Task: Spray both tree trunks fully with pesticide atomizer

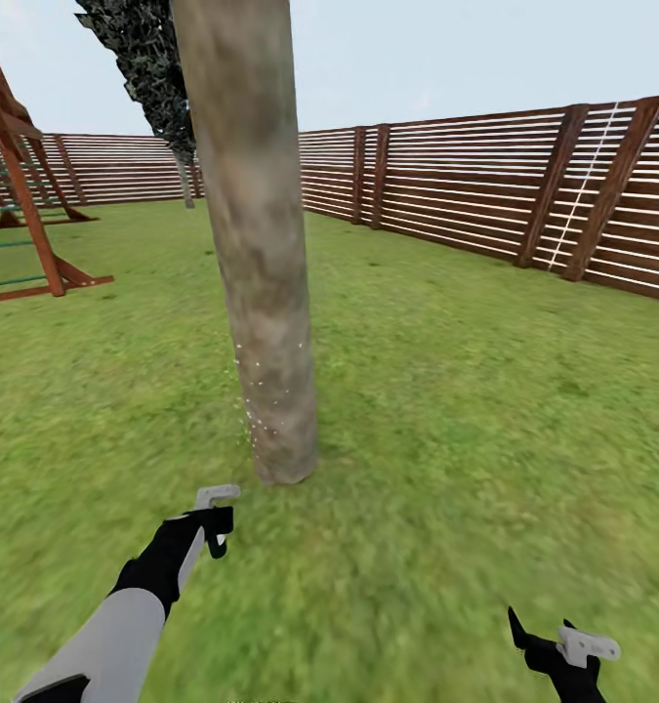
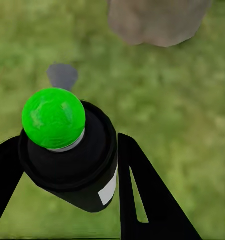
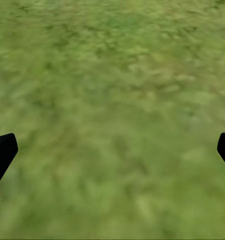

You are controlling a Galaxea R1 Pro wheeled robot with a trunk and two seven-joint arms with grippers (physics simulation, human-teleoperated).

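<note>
The near tree trunk (image 1: 261, 254) rises thick and mottled just ahead of me, with small white specks on its lower part (image 1: 254, 402). My left gripper (image 1: 215, 519) hovers low over the grass, a short way in front of the trunk's base. It is shut on the pesticide atomizer (image 2: 75, 167), a black bottle with a bright green round top, facing the trunk base (image 2: 157, 20). My right gripper (image 1: 563, 642) hangs open above bare grass, off to the right; its two dark fingertips (image 3: 2, 152) stand wide apart. The second tree (image 1: 185, 181) stands far back by the fence.
A brown slat fence (image 1: 485, 195) runs along the back and right. A red-brown wooden play frame (image 1: 26, 205) stands at the far left. Green lawn (image 1: 466, 410) spreads on all sides of the near trunk.
</note>
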